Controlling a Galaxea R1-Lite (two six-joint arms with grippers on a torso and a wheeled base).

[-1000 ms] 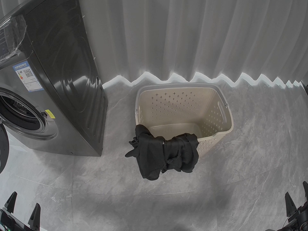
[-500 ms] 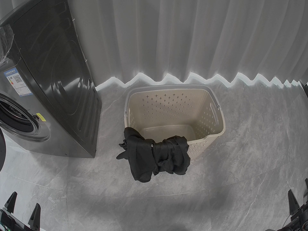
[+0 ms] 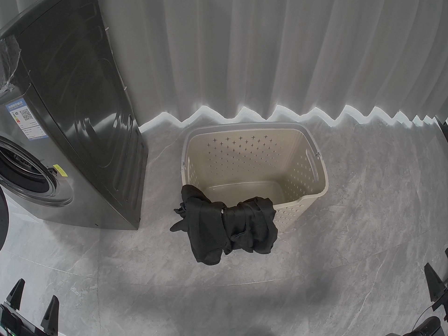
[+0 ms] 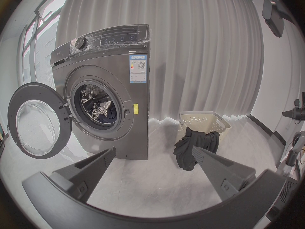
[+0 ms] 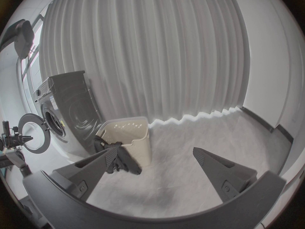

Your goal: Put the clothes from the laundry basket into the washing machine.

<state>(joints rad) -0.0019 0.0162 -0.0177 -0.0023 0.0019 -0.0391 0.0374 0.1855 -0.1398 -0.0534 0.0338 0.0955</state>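
Observation:
A cream laundry basket [image 3: 308, 183] stands on the grey floor before the curtain. Black clothes [image 3: 224, 225] hang over its near rim, partly down the outside [image 4: 195, 145] [image 5: 122, 159]. The grey washing machine [image 3: 70, 131] stands to the left, its round door [image 4: 38, 120] swung open, with some clothing in the drum [image 4: 101, 107]. My left gripper [image 3: 32, 302] is low at the near left, open and empty [image 4: 152, 153]. My right gripper [image 5: 154, 153] is low at the near right, open and empty, well short of the basket.
A white pleated curtain [image 3: 280, 47] runs along the back. Bare grey floor [image 3: 186, 290] lies between me and the basket, and more to its right.
The head view shifted over the first half second, so basket and machine slid left in the picture. The right gripper's fingertips have moved up and to the right in the picture. The clothes stay put.

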